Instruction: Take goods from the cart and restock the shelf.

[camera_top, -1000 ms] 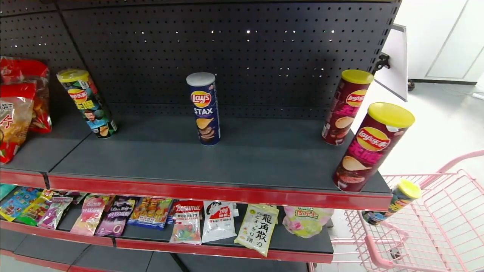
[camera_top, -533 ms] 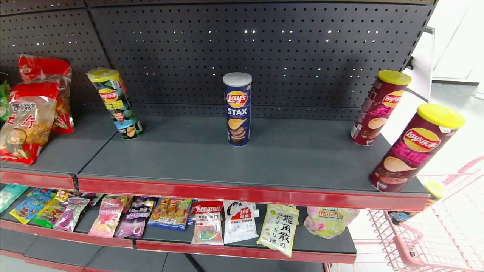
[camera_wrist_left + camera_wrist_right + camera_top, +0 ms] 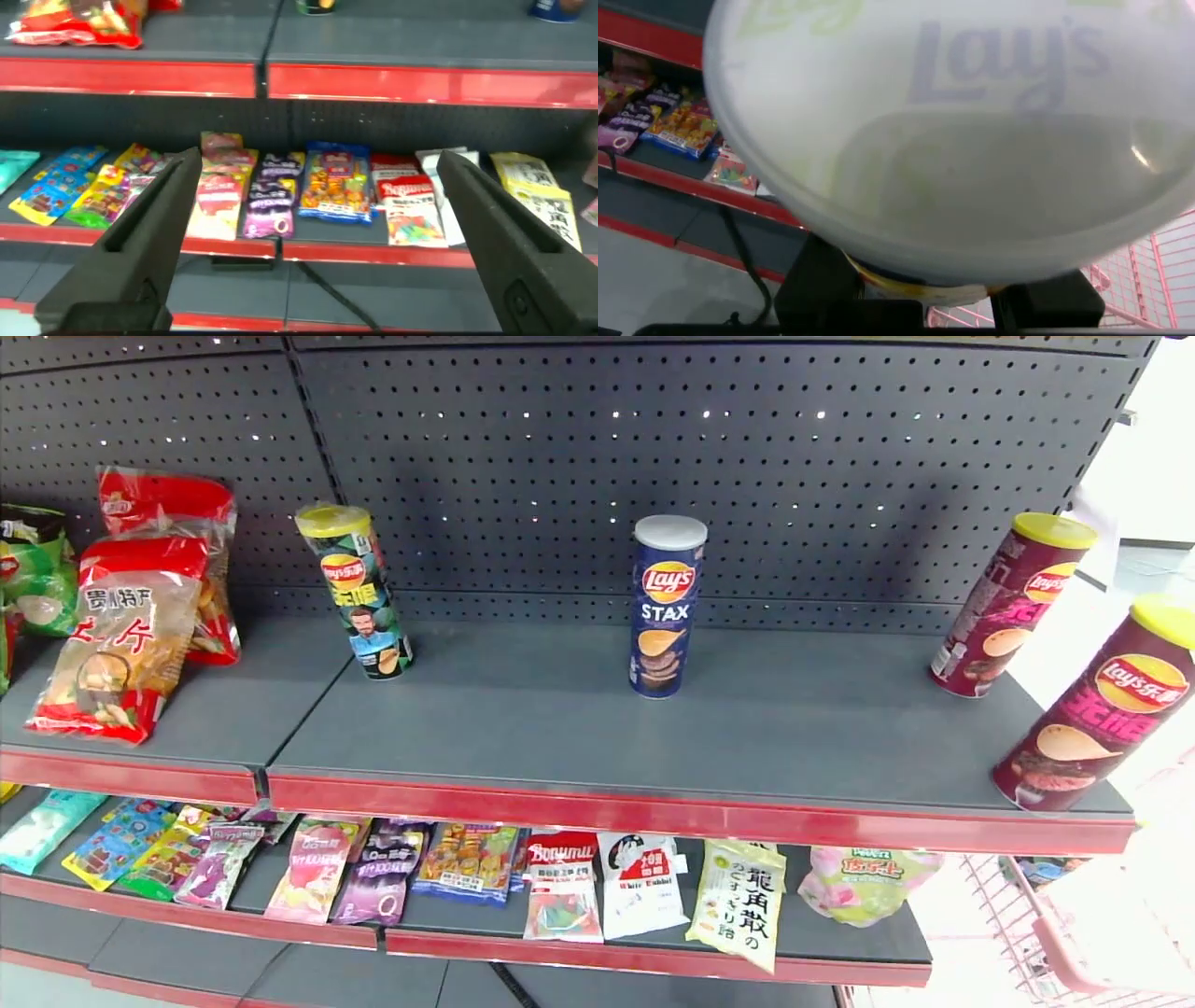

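**By the cart, a chip can in the right gripper**

Between the pink cart (image 3: 1150, 280) and the right end of the lower shelf (image 3: 691, 187), the chip can (image 3: 952, 131) sits in the right gripper (image 3: 934, 297). The gripper's black fingers are closed on the can's lower body, and the pale lid faces the wrist camera. The right arm is low, at about the lower shelf's height. The left gripper (image 3: 320, 159) is spread wide and holds nothing. It points level at the snack packets (image 3: 327, 187) lined along the lower shelf, apart from them. On the upper shelf (image 3: 794, 728) stand a green-printed can (image 3: 355, 590), a blue can (image 3: 665, 605), a far maroon can (image 3: 1013, 605) and a near maroon can (image 3: 1092, 705) at the right front corner.
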Motion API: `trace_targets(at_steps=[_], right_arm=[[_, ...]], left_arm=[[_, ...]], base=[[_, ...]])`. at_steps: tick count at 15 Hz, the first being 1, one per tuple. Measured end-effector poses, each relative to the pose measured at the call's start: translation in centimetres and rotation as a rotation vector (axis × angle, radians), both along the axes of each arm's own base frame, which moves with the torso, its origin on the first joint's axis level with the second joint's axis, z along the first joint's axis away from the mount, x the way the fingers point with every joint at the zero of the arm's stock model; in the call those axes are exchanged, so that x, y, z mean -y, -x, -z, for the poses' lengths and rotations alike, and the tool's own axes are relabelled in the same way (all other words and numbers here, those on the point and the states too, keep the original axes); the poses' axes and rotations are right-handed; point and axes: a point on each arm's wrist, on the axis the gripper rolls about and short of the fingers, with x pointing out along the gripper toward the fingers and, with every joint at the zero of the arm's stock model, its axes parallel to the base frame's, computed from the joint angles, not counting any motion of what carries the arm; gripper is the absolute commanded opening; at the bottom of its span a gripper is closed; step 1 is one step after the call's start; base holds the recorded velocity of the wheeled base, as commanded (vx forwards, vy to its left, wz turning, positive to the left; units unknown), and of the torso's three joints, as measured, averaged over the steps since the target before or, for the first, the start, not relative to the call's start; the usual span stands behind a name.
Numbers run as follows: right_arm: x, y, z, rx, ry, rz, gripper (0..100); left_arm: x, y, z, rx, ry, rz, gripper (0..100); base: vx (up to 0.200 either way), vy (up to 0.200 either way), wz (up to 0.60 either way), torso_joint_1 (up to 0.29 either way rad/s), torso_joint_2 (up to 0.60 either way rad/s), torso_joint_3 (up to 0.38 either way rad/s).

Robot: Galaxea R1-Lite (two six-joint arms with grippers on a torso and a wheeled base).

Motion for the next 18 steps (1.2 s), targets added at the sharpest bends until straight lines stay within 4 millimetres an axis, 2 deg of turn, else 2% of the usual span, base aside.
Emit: trace_targets(at_steps=[7,15,18], right_arm=[[-0.01,-0.07,0.38,-0.008,-0.002,-0.011,0],[0.02,0.23,1.01,0.008,-0.004,-0.019,0],[-0.08,0.46,0.59,0.027,-0.010,-0.077,0]], left_arm=[[-0.01,0.00,0.00,0.000,0.000,0.003,100],[0.00,-0.01,0.01,-0.002,0.000,0.002,100],[0.18,0.00,-0.19,0.008,-0.025,0.083,100]], base=[[0.200,0.000,0.00,0.000,0.00,0.006],[0.000,0.000,0.00,0.000,0.00,0.000],[0.000,0.000,0.00,0.000,0.00,0.000]])
